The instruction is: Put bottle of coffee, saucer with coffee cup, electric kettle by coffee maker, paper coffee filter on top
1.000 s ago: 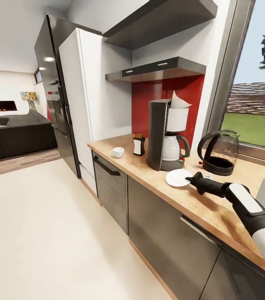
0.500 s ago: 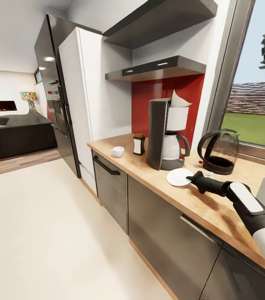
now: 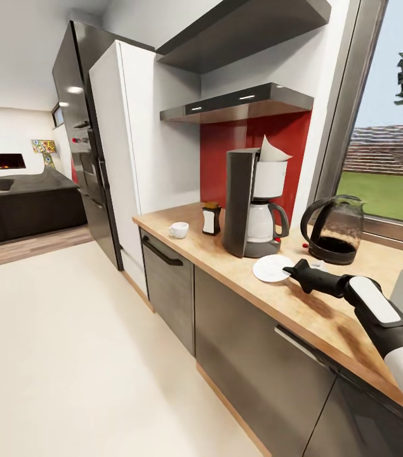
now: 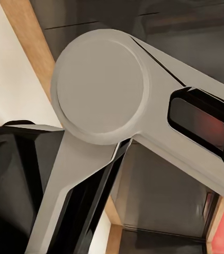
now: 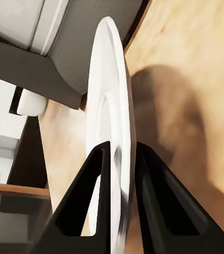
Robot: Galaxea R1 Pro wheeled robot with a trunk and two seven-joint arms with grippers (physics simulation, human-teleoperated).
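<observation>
Now the right gripper (image 3: 292, 273) jaws pinch the round white saucer's (image 3: 271, 268) rim at its four o'clock, coffee maker (image 3: 252, 203) just beyond at eleven.

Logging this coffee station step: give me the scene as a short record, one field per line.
counter: wooden countertop under a window
coffee maker: upright on the counter, paper filter sticking out of its top
saucer: in front of the coffee maker, its rim pinched by the right gripper
cup: white cup standing on the counter, not on the saucer
coffee bottle: dark bottle beside the coffee maker
kettle: glass kettle by the window
left gripper: open or shut cannot be told
</observation>
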